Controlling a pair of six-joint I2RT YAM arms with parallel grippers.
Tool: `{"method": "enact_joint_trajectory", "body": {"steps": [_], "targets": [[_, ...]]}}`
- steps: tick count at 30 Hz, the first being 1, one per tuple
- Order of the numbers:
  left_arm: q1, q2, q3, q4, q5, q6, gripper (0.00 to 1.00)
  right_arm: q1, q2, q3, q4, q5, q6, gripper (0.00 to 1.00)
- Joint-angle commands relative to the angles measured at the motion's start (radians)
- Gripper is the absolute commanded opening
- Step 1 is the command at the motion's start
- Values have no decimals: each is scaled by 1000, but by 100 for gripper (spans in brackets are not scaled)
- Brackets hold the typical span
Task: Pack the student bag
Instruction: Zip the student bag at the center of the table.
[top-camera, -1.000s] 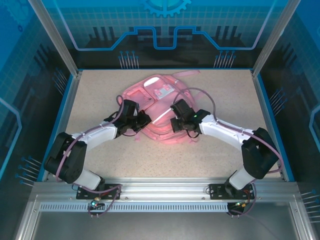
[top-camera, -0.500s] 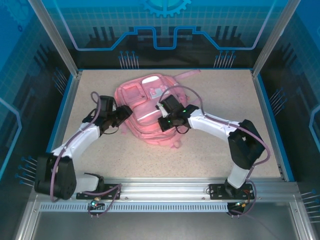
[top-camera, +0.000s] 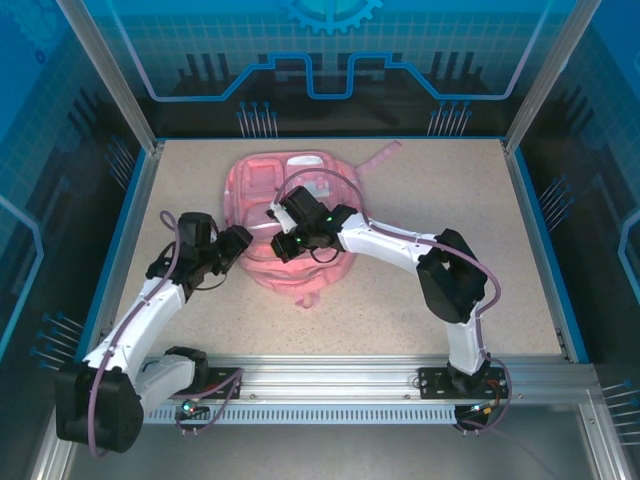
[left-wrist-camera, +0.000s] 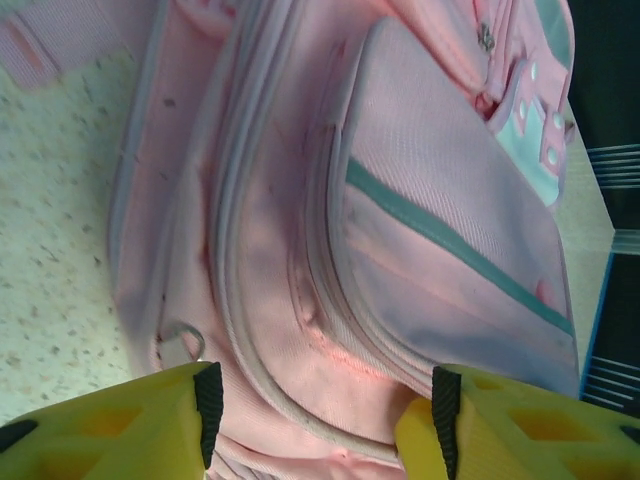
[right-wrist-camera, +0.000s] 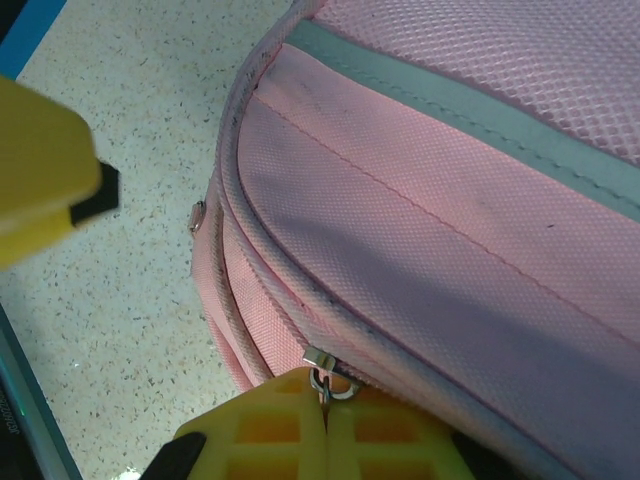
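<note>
At the table's left, the left gripper (top-camera: 238, 247) stood part open and empty, its fingers (left-wrist-camera: 120, 425) just short of the bag (top-camera: 255, 185). Over the bag's near side, the right gripper (top-camera: 283, 243) was pinched shut on a zip pull (right-wrist-camera: 322, 378). Beyond and rightward, bare table (top-camera: 440, 190) ran to the blue edge (top-camera: 543, 250).

A speckled beige table top (top-camera: 560, 220) edged by a blue border (top-camera: 540, 235), a slotted aluminium rail (top-camera: 330, 385) along its near edge, slanted aluminium posts (top-camera: 110, 75) at the far corners, a blue gear-patterned backdrop (top-camera: 330, 15) behind
</note>
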Motion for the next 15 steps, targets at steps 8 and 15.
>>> {"method": "enact_joint_trajectory", "body": {"steps": [8, 15], "targets": [[2, 135, 5, 244, 156, -111, 50, 19, -12, 16, 37, -41, 12, 0], [-14, 224, 0, 273, 125, -122, 38, 19, -21, 12, 25, -13, 15, 0]]}}
